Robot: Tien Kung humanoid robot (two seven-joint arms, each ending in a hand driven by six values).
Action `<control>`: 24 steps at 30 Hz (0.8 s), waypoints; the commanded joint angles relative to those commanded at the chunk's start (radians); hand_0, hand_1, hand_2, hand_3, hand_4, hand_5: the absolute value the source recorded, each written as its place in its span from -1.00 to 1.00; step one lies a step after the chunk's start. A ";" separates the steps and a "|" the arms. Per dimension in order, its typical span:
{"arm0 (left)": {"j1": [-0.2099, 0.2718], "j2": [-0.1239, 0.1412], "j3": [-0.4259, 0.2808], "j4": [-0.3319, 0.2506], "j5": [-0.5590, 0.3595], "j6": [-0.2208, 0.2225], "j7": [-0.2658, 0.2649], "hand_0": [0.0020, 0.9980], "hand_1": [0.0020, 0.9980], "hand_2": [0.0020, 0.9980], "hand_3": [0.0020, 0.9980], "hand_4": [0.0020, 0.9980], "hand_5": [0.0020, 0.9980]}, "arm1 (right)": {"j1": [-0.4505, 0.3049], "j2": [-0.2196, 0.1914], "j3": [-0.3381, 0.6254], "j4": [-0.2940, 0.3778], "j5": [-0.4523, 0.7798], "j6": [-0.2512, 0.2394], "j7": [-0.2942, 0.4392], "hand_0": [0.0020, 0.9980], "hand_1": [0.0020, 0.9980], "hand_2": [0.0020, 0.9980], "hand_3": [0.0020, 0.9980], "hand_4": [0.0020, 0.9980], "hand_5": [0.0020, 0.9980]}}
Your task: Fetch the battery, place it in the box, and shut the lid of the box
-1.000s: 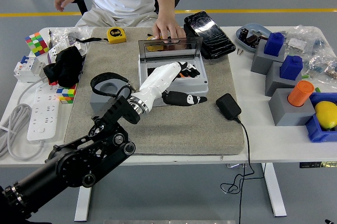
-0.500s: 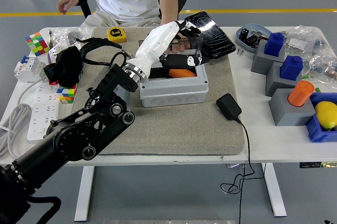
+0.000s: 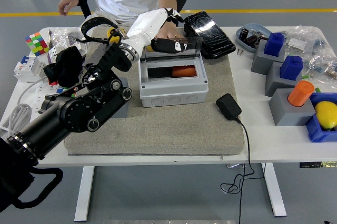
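- The left arm [image 3: 79, 113] comes in from the lower left and reaches far over the desk [image 3: 274, 140], its black links passing left of the box [image 3: 172, 84].
- The left hand [image 3: 155, 24] is white with black tips and sits at the far side of the box, at the top edge of the raised lid [image 3: 171, 45].
- Its fingers [image 3: 172, 45] are spread open, the thumb in front of the lid's top edge and the others beyond it; whether they touch the lid, I cannot tell.
- The right arm is out of view.
- A person sits at the far side; one hand [image 3: 167, 36] rests on the desk just behind the lid, the other hand [image 3: 67, 4] hangs off to the far left.
- The grey box stands on a grey mat [image 3: 174, 124] in the middle of the desk, its clear lid upright at the far edge.
- An orange battery [image 3: 184, 71] lies inside the box, toward its right side.
- A black charger [image 3: 228, 105] lies on the mat right of the box.
- At the right, a blue bin [image 3: 316, 129] holds a lemon [image 3: 326, 113].
- A grey-blue bowl [image 3: 250, 29] at the far right holds small dark parts, too small to tell.
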 joint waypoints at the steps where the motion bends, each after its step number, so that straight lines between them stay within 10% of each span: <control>1: -0.008 0.000 0.014 0.009 0.004 -0.008 0.008 0.50 0.63 0.56 0.51 1.00 -0.05 | 0.001 0.000 0.001 0.000 -0.001 0.000 0.000 0.11 0.18 0.16 0.10 0.84 -0.05; 14: 0.001 0.000 0.106 -0.023 -0.012 -0.065 0.067 0.40 0.59 0.52 0.48 1.00 -0.04 | -0.002 -0.001 0.001 0.001 -0.002 -0.001 0.000 0.11 0.18 0.16 0.09 0.85 -0.05; 24: 0.066 0.001 0.112 -0.164 -0.032 -0.093 0.099 0.26 0.52 0.48 0.45 1.00 -0.01 | -0.004 0.000 0.015 0.003 -0.017 -0.002 0.001 0.11 0.18 0.16 0.09 0.85 -0.05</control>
